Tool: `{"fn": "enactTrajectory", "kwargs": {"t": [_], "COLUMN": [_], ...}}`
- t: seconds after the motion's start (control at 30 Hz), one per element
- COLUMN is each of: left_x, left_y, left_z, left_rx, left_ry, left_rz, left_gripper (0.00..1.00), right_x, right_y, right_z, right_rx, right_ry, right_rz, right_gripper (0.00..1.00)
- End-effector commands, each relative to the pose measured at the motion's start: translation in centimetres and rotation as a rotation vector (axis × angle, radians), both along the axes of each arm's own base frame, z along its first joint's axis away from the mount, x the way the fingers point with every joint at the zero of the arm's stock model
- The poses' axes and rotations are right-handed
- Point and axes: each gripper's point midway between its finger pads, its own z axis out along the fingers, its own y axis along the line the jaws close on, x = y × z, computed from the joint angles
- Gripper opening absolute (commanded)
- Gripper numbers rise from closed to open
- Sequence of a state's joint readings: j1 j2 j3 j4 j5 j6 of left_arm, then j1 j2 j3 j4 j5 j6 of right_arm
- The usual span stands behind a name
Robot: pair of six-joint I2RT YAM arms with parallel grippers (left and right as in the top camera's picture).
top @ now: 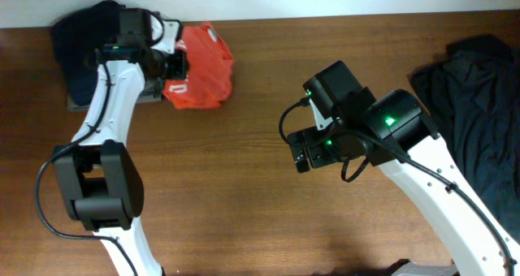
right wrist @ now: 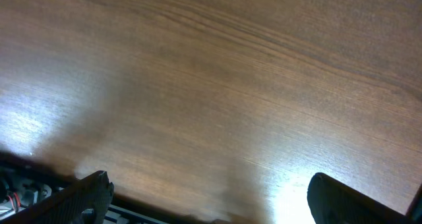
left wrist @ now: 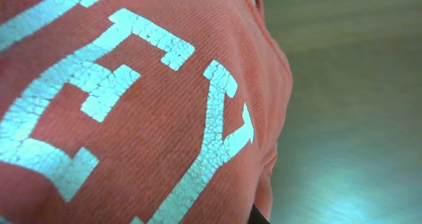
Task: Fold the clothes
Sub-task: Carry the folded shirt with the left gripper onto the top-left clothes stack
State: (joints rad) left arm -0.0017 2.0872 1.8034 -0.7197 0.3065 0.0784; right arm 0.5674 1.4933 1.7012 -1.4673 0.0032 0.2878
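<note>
Clothes (top: 203,65), one orange-red T-shirt with white lettering, are hanging from the left gripper near the table's (top: 244,219) back-left corner. A navy garment (top: 77,45) is sitting right at that corner. The left gripper (top: 173,67) is sitting at the shirt's left edge, and red fabric is filling most of the left wrist view. Its fingers are gripping the shirt. The right gripper (top: 302,153) is hovering over the table's middle with fingers (right wrist: 86,191) spread wide, holding nothing. A dark garment (top: 475,105) is lying crumpled at the table's right edge.

T-shirt (left wrist: 165,118) hides the fingers of the left tool (top: 180,65) — lettering (left wrist: 155,38) runs off-frame
</note>
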Motion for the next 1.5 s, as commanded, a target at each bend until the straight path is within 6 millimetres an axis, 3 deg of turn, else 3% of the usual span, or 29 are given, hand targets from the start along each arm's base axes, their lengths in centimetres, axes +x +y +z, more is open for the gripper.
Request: {"fn": "enactTrajectory", "kwargs": {"t": [0.0, 0.3, 0.57, 0.83, 0.97, 1.07, 1.27, 1.47], "left_x": [1.9, 4.4, 4.7, 5.1, 5.5, 5.8, 6.8, 7.2], "left_y": [3.8, 9.5, 11.9, 14.2, 15.2, 15.8, 18.1, 21.8], "left_z": [1.1, 3.9, 8.2, 9.5, 9.2, 7.8, 3.4, -0.2], "left_rx": [0.120, 0.159, 0.169, 0.260, 0.303, 0.299, 0.289, 0.286], "left_ry": [-0.086, -0.219, -0.263, -0.293, -0.301, -0.280, -0.229, -0.202], "left_rz": [0.058, 0.151, 0.191, 0.264, 0.284, 0.294, 0.334, 0.399], "left_gripper": [0.00, 0.00, 0.00, 0.00, 0.00, 0.00, 0.00, 0.05], "right_x": [-0.4, -0.8, -0.8, -0.7, -0.7, -0.8, -0.8, -1.0], "right_y": [-0.4, -0.6, -0.6, -1.1, -1.1, -1.2, -1.2, -1.3], "right_z": [-0.4, -0.5, -0.5, -0.5, -0.5, -0.6, -0.6, -0.6], "right_rx": [-0.026, -0.036, -0.037, -0.064, -0.065, -0.068, -0.069, -0.072], "right_ry": [0.021, 0.037, 0.037, 0.026, 0.028, 0.033, 0.034, 0.038], "right_rz": [-0.004, -0.004, -0.004, -0.012, -0.012, -0.012, -0.012, -0.012], "right_gripper": [0.99, 0.99, 0.99, 0.99, 0.99, 0.99, 0.99, 0.99]}}
